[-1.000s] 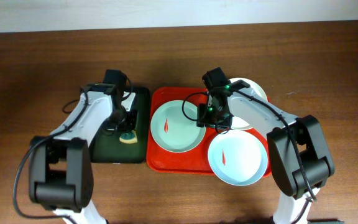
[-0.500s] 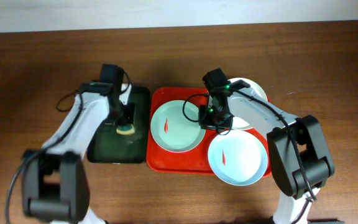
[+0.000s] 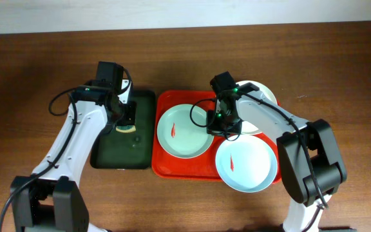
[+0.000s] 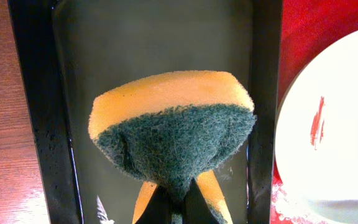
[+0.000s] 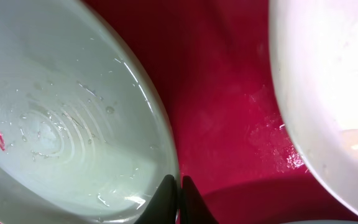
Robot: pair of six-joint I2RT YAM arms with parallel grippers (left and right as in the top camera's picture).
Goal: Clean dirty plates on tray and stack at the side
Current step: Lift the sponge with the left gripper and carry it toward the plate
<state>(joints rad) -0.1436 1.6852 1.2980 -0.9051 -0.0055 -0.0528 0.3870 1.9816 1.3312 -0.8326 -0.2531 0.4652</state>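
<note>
- Sponge point(image 4: 173, 124), yellow with a green scouring side, is held pinched between the jaws of the left gripper point(image 4: 176, 202). It is seen over the dark green tray point(image 3: 118, 154); whether it touches that tray cannot be told.
- The mint green plate point(image 3: 184, 131) is found on the red tray point(image 3: 166, 96), just to the right of the sponge, near the red tray's left rim.
- Its red smear point(image 3: 172, 131) is set on the plate's left half, the side nearer the sponge. The smear's long axis is laid roughly away from the robot.
- The jaws of the right gripper point(image 5: 174, 193) are seen drawn narrow on the right rim of the same plate. The rim appears to be nipped between them, and the plate is judged to be steadied there for wiping.
- The blue plate point(image 3: 247, 163) is placed at the near right corner of the red tray, overhanging its rim. The white plate point(image 3: 263, 93) is partly hidden under the right arm at the far right.
- No plate is yet stacked on the desk point(image 3: 44, 64) beside the tray.
- The right arm is judged the nearer one to the smear. A short carry to the right and a lowering of the sponge onto the plate's left half is what the coming move is expected to need.
</note>
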